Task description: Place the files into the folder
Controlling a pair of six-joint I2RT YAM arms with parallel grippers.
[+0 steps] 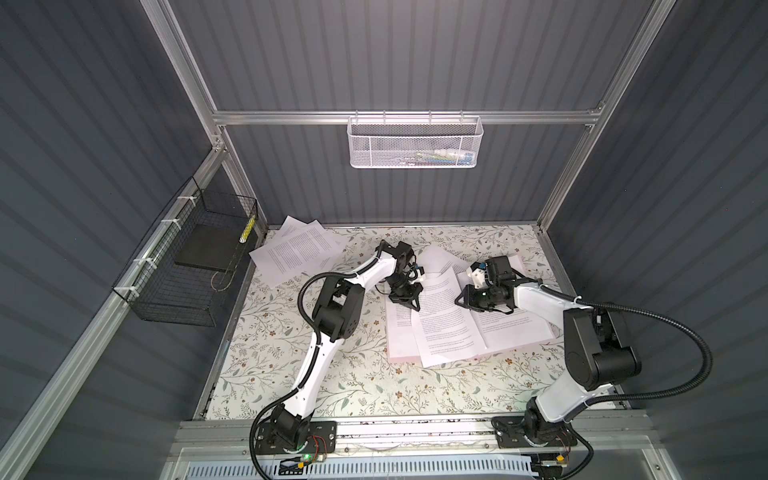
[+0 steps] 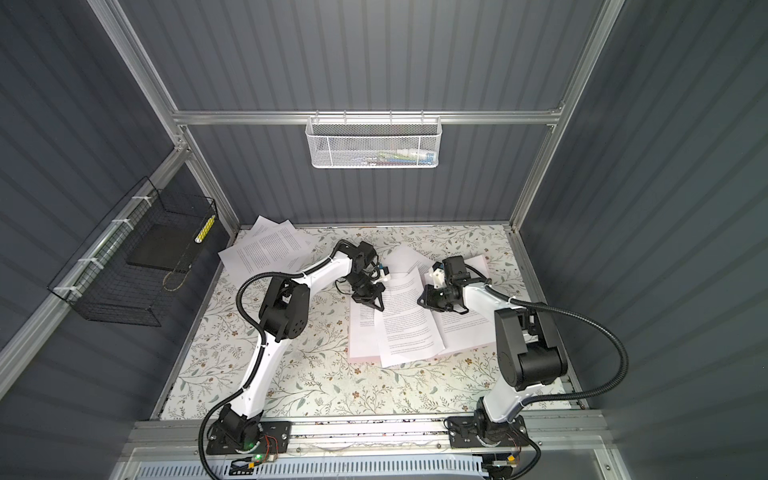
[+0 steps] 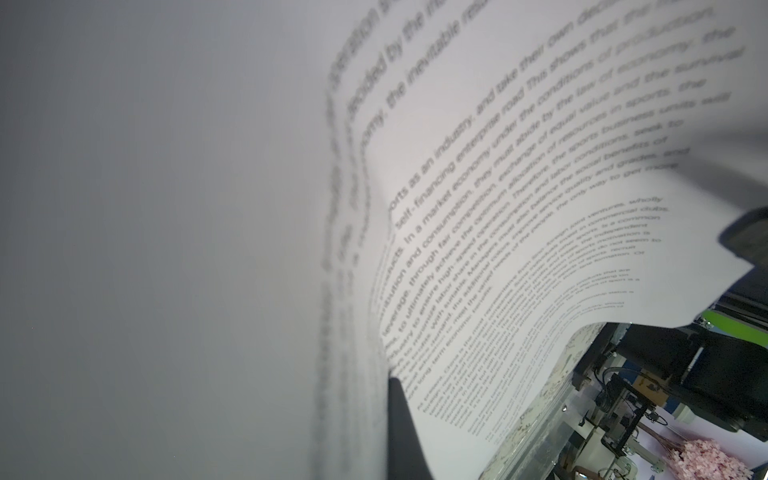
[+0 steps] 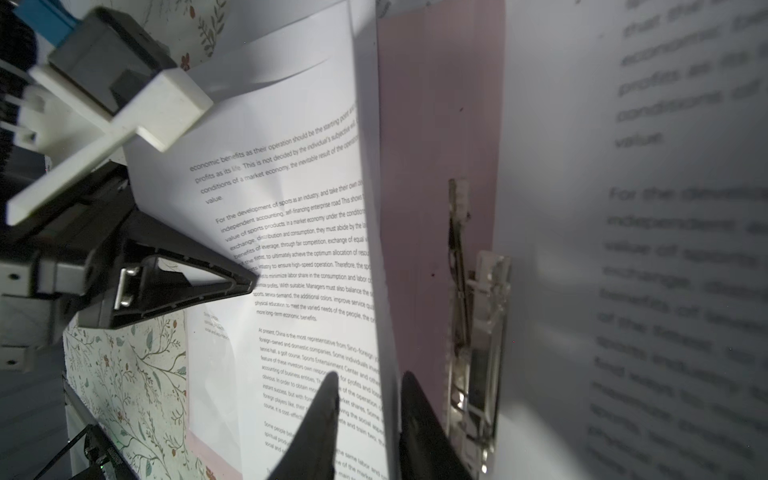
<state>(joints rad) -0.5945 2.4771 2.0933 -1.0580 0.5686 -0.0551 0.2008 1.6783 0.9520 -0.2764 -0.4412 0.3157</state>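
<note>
Files [image 1: 446, 324], thin printed paper, curl over the pink card folder [image 4: 436, 124]. My left jaws pinch one sheet; my right jaws stand slightly parted astride its edge.

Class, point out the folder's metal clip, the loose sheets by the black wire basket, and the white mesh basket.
metal clip [image 4: 478, 365]: right wrist view, shiny bar.
loose sheets [image 1: 297, 251]: in a top view, top sheet's middle.
white mesh basket [image 1: 411, 145]: in a top view, front wall.

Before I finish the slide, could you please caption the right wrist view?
Right gripper, jaws open, straddles the edge of a lifted sheet beside the folder and its clip.
</note>
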